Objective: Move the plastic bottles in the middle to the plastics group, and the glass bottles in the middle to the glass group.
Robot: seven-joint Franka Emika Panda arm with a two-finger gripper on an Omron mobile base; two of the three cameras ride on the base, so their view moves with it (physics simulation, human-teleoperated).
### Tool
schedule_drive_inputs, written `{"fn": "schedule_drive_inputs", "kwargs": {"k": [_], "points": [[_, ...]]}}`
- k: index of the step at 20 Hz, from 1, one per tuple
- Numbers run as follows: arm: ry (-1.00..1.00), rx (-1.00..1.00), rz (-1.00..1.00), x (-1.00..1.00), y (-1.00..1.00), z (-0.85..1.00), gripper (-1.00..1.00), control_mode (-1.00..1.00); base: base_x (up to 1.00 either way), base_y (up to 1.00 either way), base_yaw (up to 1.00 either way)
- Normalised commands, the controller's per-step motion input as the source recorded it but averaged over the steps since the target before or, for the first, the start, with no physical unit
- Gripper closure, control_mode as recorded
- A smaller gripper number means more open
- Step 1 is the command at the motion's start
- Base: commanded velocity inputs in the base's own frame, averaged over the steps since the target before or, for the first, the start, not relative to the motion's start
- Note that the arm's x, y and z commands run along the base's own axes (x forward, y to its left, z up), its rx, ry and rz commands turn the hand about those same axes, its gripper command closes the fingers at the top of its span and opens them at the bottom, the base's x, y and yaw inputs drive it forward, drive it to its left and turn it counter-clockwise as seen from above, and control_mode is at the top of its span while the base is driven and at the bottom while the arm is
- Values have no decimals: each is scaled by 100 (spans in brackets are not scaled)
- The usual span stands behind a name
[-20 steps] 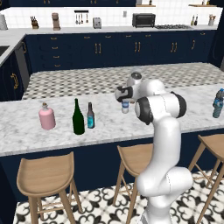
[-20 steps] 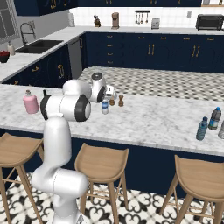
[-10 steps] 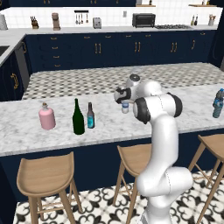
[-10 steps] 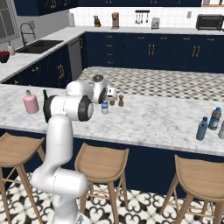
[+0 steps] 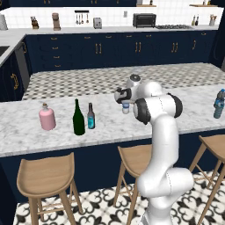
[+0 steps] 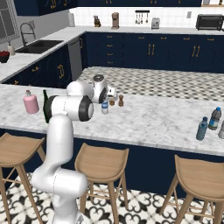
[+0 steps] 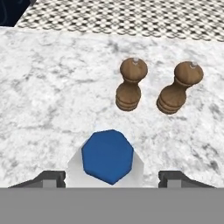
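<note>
The gripper (image 7: 112,178) hangs over a clear bottle (image 7: 107,157) with a blue cap, low in the middle of the hand view. One dark fingertip shows on each side of the bottle, both with a gap to its shoulders, so the fingers (image 7: 52,178) stand apart and are not clamped on it. Above the bottle in that view stand two brown shakers (image 7: 130,85), side by side on the marble worktop (image 7: 43,96), upright and apart from each other.

In the left base view the gripper (image 5: 124,97) sits at frame centre with the bottle (image 5: 126,107) just under it. At left of that frame stand the pink bottle (image 5: 47,117), the green wine bottle (image 5: 78,118) and, just right of it, the small dark bottle (image 5: 90,117) with a blue label. At the right edge is a blue bottle (image 5: 218,105).

In the right base view the clear bottle (image 6: 105,107) stands left of centre, with the shakers (image 6: 120,100) just right of it. The pink bottle (image 6: 30,102) is at far left, and at far right stand three bottles (image 6: 202,128), near each other.
</note>
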Motion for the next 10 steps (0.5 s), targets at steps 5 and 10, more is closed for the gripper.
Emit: {"fn": "schedule_drive_inputs", "kwargs": {"k": [5,10], "points": [[0,-1,-1,-6,-3,5,100,-100,0,0,0],[0,0,-10,-37,-51,33,100,-100,0,0,0]]}}
